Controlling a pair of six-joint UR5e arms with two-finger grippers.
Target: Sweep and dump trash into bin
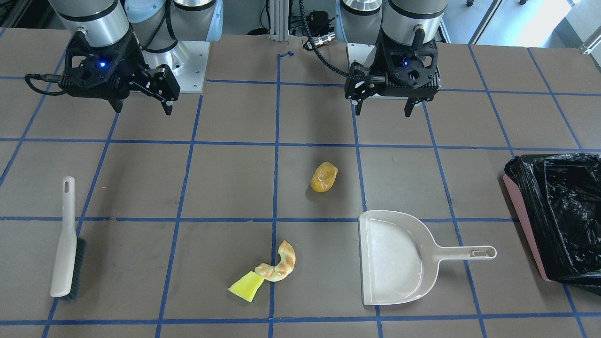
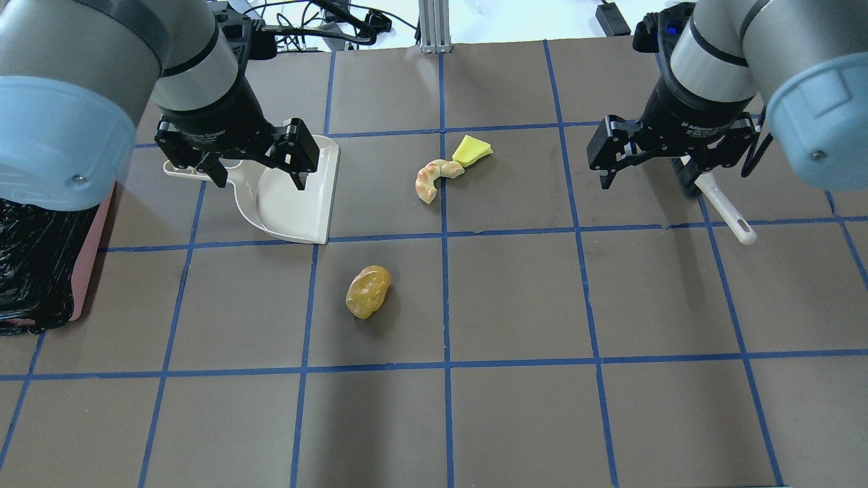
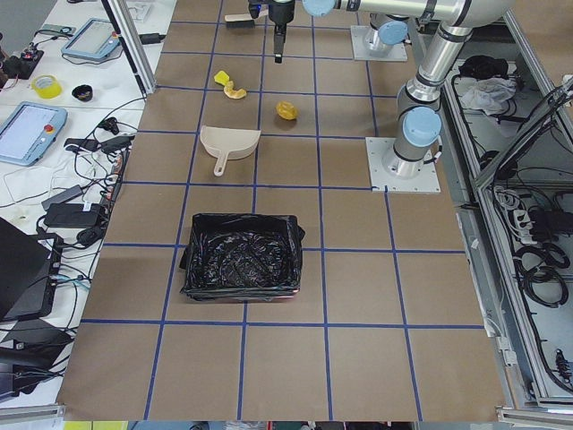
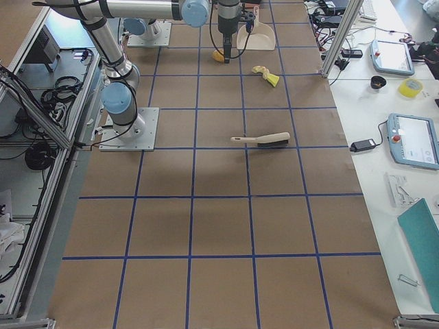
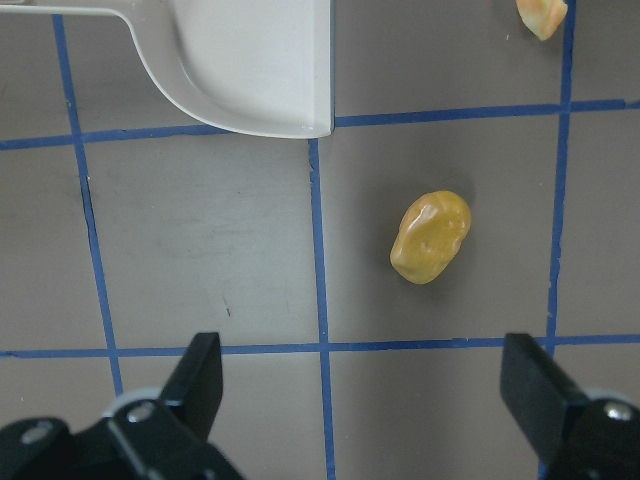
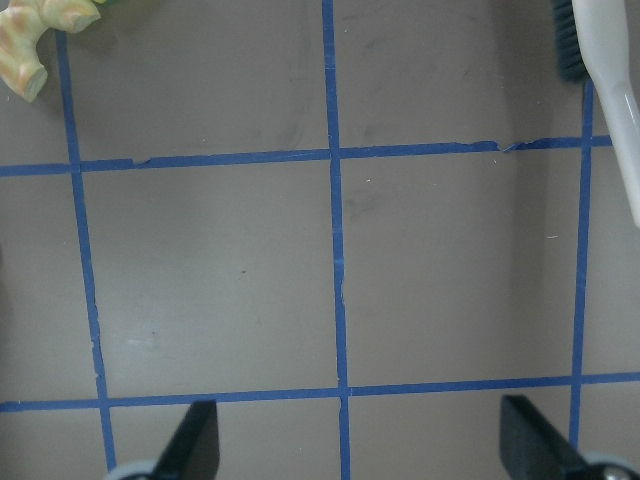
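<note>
Amber lump point(image 1: 324, 177): centre frame, alone.
Croissant point(image 1: 287, 266), yellow wedge point(image 1: 246, 285): touching, lower centre.
Left jaws: wide apart, empty.
Right jaws: wide apart, empty.

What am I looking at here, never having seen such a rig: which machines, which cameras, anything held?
Two robot arms stand at a brown table with blue tape lines. Each ends in a black two-finger gripper: the left gripper and the right gripper are both open and hold nothing. One picture faces the robot from across the table, one looks over its shoulders, two look along the table from its ends, and two come from wrist cameras. On the table lie a glossy amber oval lump, a curved tan-orange croissant-like piece touching a bright yellow wedge, a flat beige dustpan with a long handle, a beige brush with dark bristles and a pink bin lined with a black plastic bag.
</note>
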